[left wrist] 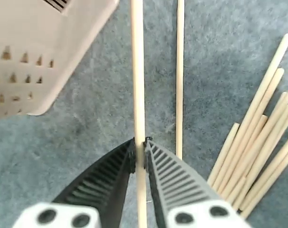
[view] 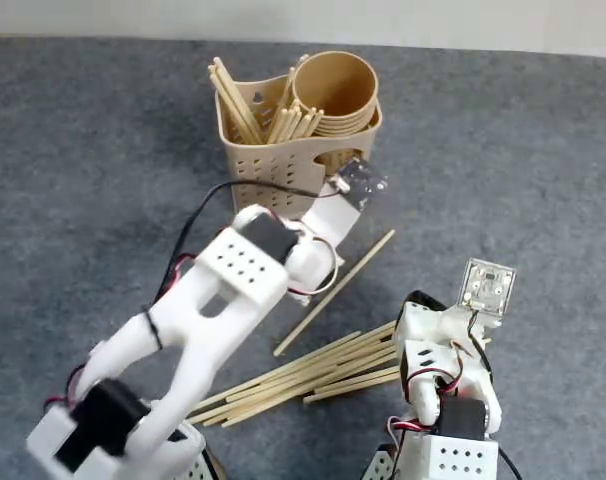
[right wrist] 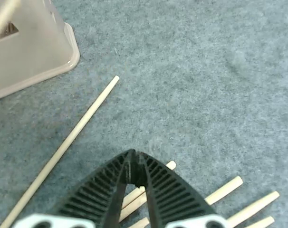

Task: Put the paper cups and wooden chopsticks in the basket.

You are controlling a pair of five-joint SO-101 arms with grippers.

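Observation:
The beige basket (view: 273, 160) stands at the back, holding stacked paper cups (view: 335, 95) and several wooden chopsticks (view: 251, 105). My left gripper (left wrist: 140, 142) is shut on one chopstick (left wrist: 137, 71) just in front of the basket (left wrist: 34, 61), above the carpet. A single loose chopstick (view: 333, 292) lies beside it on the carpet. A pile of chopsticks (view: 313, 375) lies nearer the front. My right gripper (right wrist: 133, 164) is shut on nothing, hovering over the far ends of that pile (right wrist: 225, 190).
Grey carpet covers the whole table. The left arm (view: 213, 300) stretches diagonally from the front left toward the basket. The right arm (view: 443, 400) stands at the front right. Bare carpet lies to the left and right of the basket.

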